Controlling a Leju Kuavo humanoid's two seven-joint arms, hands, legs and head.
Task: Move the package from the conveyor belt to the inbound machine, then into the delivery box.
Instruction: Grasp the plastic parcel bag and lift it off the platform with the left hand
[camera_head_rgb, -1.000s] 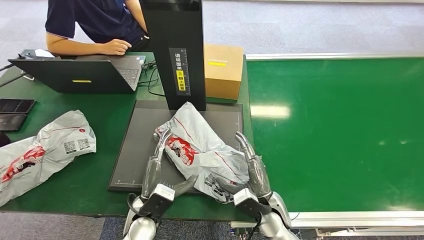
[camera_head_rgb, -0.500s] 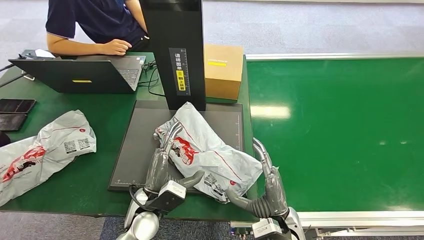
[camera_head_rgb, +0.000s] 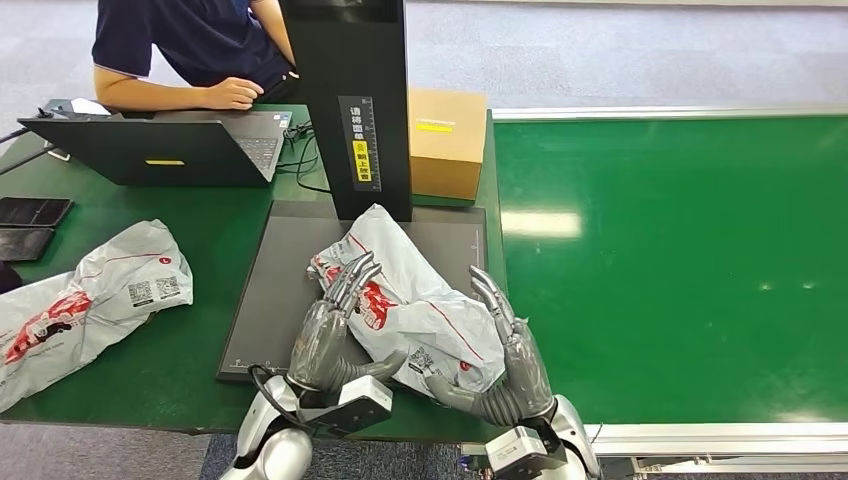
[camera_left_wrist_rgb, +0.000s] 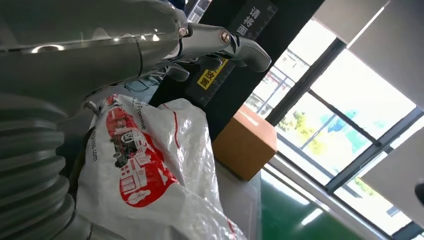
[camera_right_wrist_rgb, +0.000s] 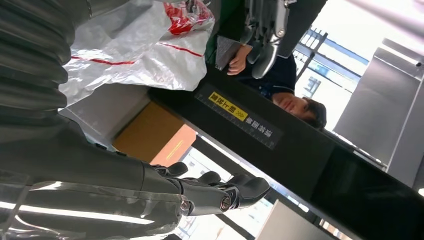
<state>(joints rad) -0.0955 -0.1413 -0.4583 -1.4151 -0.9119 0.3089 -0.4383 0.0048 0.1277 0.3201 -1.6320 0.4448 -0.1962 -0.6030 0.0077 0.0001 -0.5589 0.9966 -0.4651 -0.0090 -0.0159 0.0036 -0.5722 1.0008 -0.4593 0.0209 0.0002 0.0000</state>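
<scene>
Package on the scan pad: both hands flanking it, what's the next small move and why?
Probably close both hands inward to clamp the package. It lies on the dark scan pad with the left hand against one side and the right hand at the other, fingers extended, not wrapped around it. A firm two-sided squeeze should come before any lift.

L hand (camera_head_rgb: 328, 335) & R hand (camera_head_rgb: 512, 372) fwd, fingers straight, apart.
</scene>
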